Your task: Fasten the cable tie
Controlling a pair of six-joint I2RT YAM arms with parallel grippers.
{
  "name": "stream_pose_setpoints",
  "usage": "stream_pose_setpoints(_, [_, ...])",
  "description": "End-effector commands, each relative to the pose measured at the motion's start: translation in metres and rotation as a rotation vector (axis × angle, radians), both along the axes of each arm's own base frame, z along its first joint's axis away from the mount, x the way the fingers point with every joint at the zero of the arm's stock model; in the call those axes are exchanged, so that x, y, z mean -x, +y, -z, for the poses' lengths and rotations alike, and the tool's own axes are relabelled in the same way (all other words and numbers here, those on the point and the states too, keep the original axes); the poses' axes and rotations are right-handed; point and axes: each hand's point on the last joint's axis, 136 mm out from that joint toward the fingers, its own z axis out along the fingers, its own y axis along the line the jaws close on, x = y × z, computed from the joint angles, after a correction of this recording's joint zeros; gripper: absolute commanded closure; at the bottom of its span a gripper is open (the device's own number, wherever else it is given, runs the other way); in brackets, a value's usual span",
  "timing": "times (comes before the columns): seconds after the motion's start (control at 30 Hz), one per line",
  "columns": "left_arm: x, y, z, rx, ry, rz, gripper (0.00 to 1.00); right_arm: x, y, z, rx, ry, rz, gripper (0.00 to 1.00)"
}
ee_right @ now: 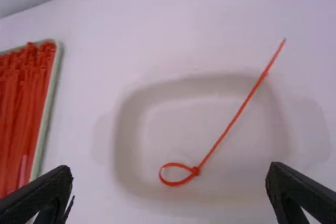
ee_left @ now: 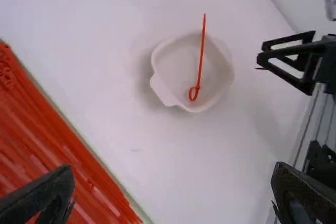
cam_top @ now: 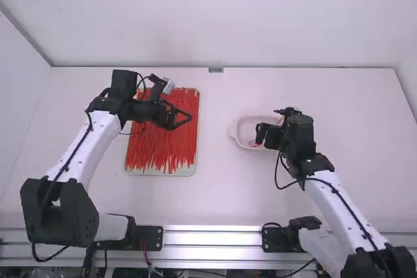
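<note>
Looped red cable tie (ee_right: 239, 105) lies in white dish (ee_right: 123, 145) just below right gripper (cam_top: 259, 136), jaws wide & empty; left gripper (cam_top: 177, 119), also wide open w/ nothing held, hangs over loose ties (cam_top: 163, 144) in tray (cam_top: 160, 173), so I'd drop straight onto one strand near its head.

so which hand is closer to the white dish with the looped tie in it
Right. The right hand hovers right at the dish; the left hand is over the tray of red ties, well off to the dish's left.
</note>
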Motion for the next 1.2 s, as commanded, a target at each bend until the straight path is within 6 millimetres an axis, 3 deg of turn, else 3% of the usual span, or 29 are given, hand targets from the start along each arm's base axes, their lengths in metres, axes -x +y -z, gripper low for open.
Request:
stream_pose_setpoints(0.0, [0.004, 0.005, -0.004, -0.044, -0.017, -0.033, 0.01, 0.005, 0.005, -0.009, -0.001, -0.027, -0.014, 0.02])
stream_pose_setpoints(0.1, [0.007, 0.005, -0.007, -0.053, -0.024, -0.036, 0.01, 0.009, 0.006, -0.015, 0.023, -0.048, -0.007, 0.01])
stream_pose_setpoints(0.23, [0.004, 0.023, -0.006, -0.069, -0.034, -0.120, 0.05, 0.009, -0.009, -0.017, 0.054, -0.096, 0.019, 0.05])
stream_pose_setpoints(0.47, [0.006, 0.035, -0.004, -0.091, -0.063, -0.227, 0.14, 0.011, -0.039, -0.020, 0.118, -0.197, 0.062, 0.15])
stream_pose_setpoints(0.67, [0.009, 0.049, -0.004, -0.101, -0.102, -0.361, 0.24, 0.031, -0.075, 0.001, 0.225, -0.205, 0.111, 0.27])
stream_pose_setpoints(1.17, [0.022, 0.097, -0.009, -0.219, -0.418, -0.627, 0.54, 0.076, -0.077, 0.071, 0.295, -0.219, 0.067, 0.59])
